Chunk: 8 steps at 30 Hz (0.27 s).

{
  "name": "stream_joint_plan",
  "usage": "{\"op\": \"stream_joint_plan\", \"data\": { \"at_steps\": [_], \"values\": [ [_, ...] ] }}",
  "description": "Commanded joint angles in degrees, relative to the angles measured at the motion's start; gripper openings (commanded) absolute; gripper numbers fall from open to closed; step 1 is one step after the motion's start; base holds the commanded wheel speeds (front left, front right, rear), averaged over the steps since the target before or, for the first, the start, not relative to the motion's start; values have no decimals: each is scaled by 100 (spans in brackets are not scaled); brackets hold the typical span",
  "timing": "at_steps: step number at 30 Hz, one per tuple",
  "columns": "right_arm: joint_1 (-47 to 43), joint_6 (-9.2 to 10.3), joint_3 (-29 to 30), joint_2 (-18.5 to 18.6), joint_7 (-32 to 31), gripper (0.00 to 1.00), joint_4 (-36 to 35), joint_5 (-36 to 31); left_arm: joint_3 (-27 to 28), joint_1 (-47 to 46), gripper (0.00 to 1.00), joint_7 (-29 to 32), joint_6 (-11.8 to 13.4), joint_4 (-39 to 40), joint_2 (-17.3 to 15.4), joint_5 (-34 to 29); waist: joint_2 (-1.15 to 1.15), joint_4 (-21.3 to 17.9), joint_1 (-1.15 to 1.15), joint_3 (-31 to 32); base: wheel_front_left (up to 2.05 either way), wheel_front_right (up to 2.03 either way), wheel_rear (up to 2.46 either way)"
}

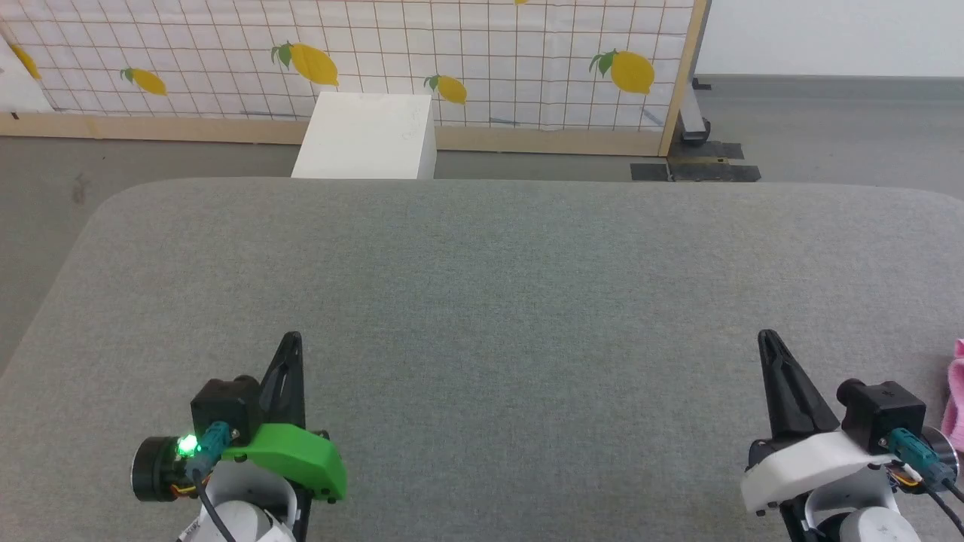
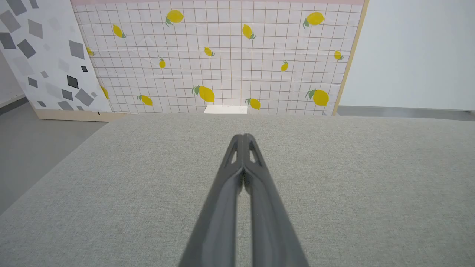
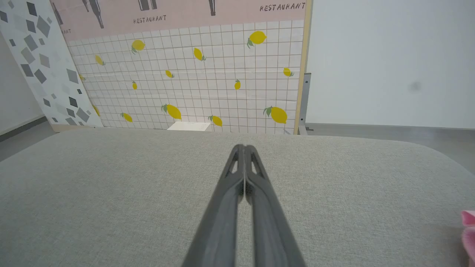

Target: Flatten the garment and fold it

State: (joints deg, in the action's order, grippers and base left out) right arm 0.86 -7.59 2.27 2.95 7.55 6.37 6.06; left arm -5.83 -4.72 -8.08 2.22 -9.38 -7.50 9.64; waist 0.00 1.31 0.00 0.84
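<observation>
A sliver of the light pink garment point(image 1: 956, 399) shows at the far right edge of the head view, on the grey table top beside my right arm; the rest of it is cut off. The right wrist view catches the same pink garment point(image 3: 468, 231) at its lower right corner. My left gripper point(image 1: 294, 336) is held above the table at the lower left, fingers pressed together and holding nothing, as the left wrist view confirms for the left gripper point(image 2: 242, 136). My right gripper point(image 1: 766, 335) sits at the lower right, also shut and empty; in its own wrist view the right gripper point(image 3: 244, 147) tips meet.
The wide grey fabric surface point(image 1: 482, 301) spreads before me with rounded far corners. Beyond its far edge stand a white box point(image 1: 367, 135) and a lemon-patterned tiled panel point(image 1: 452, 53) in a wooden frame. Grey floor lies on both sides.
</observation>
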Motion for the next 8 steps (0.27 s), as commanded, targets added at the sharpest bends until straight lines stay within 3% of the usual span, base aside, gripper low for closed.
{"op": "stream_joint_plan", "data": {
  "at_steps": [1,8],
  "values": [
    [-40,5,-14,-3,-27,0,-57,-67,43,92,0,36,-34,53,34,-52,0,-2,0,-2,0,0,0],
    [-45,5,-37,-4,-103,0,-117,-124,99,131,0,116,-53,145,79,-147,0,-16,0,-10,0,0,0]
  ]
}}
